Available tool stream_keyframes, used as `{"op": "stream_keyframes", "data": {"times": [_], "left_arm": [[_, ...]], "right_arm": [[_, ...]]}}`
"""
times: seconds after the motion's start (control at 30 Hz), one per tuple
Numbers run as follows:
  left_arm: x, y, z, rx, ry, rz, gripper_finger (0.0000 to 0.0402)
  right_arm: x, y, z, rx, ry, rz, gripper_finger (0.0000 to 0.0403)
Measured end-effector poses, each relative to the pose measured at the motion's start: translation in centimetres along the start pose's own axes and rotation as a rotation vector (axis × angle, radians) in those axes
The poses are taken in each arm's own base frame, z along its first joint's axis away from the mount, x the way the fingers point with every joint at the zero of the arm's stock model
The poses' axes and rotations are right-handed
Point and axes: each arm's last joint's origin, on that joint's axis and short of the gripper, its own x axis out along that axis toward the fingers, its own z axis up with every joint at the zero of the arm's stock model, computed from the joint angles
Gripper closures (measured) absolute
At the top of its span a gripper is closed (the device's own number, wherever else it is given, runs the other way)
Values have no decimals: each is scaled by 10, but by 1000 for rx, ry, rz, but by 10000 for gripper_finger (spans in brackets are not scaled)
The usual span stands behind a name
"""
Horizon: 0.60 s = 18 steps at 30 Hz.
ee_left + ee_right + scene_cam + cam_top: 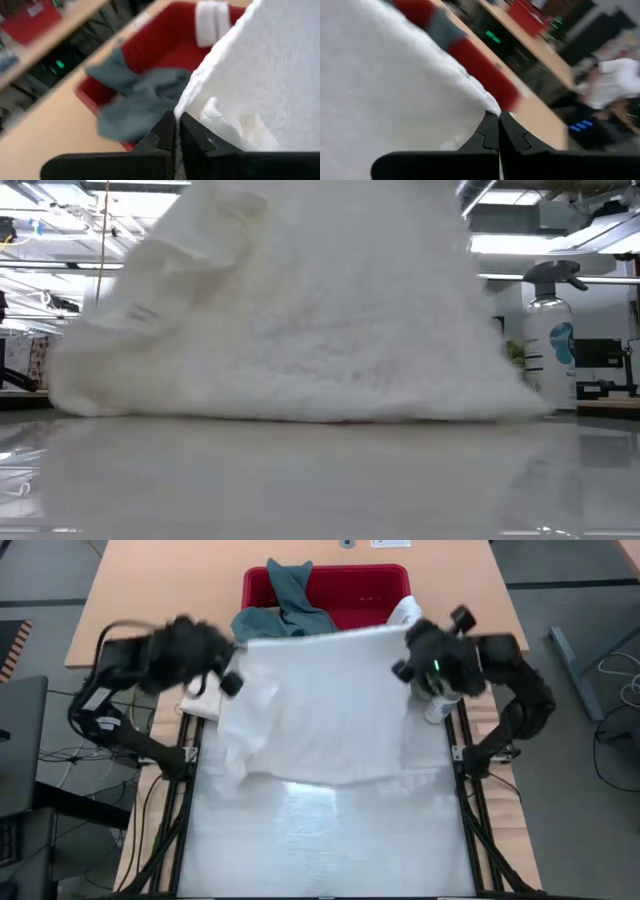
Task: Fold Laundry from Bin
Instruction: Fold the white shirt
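while both arms stretch it, the fluffy white textured towel (320,705) hangs spread over the table's middle, its lower hem dragging the glossy top, apparently to flatten it for folding. left gripper (176,131) and right gripper (498,129) each pinch an upper corner. behind, the red slotted plastic bin (365,588) holds a limp teal-green garment (290,602).
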Motion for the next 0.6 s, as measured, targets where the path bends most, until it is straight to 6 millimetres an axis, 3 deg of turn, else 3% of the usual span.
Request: {"op": "stream_keyframes", "data": {"times": [0.13,0.27,0.43,0.6], "left_arm": [[37,16,20,154,-84,24,401],[56,17,32,330,-89,59,401],[50,2,35,356,-11,36,401],[34,-23,6,296,214,-291,401]], "right_arm": [[23,-16,2,-76,57,-100,386],[29,-25,2,-156,87,-196,386],[15,-19,-5,-180,79,-169,386],[-11,3,-11,-44,0,158,386]]}}
